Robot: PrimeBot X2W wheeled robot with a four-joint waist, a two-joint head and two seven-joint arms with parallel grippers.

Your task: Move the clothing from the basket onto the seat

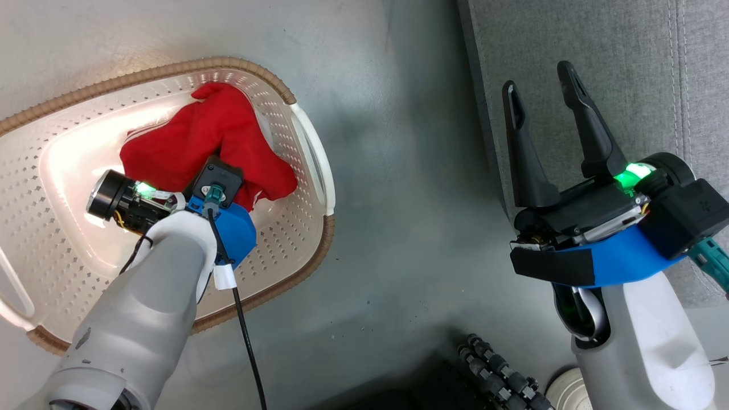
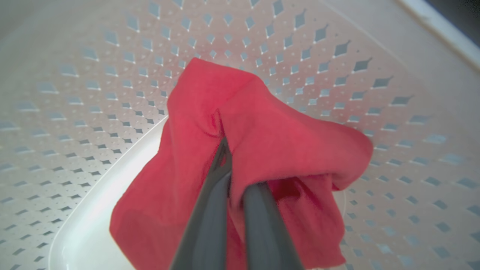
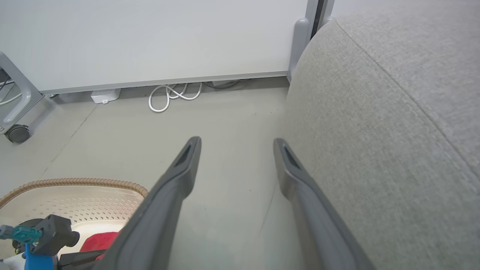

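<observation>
The clothing (image 1: 211, 142) lies as a red heap inside the basket (image 1: 68, 188), with white trim showing at its edges. The heap sits directly ahead of and beneath the left hand (image 2: 227, 157). In the left wrist view, the two dark fingers (image 2: 210, 217) are drawn together on a raised fold of the clothing (image 2: 262, 131). The fabric drapes over the tip of one finger and down both sides of the hand. The perforated basket wall (image 2: 93, 93) surrounds the cloth beyond the fingertips.

The basket stands on the grey floor (image 1: 398, 171), and the left forearm reaches down into it over the brown rim.

The right hand (image 1: 538, 80) is well apart from the basket and holds nothing. Its fingers are spread wide. In the right wrist view, the seat (image 3: 393, 131) rises just beside the right hand (image 3: 236, 141), on its right side. The bare floor lies ahead of the fingertips. The basket (image 3: 75, 204) and a patch of the clothing (image 3: 99, 240) lie to its lower left. A coiled white cable (image 3: 172, 95) lies on the floor well beyond the fingertips.
</observation>
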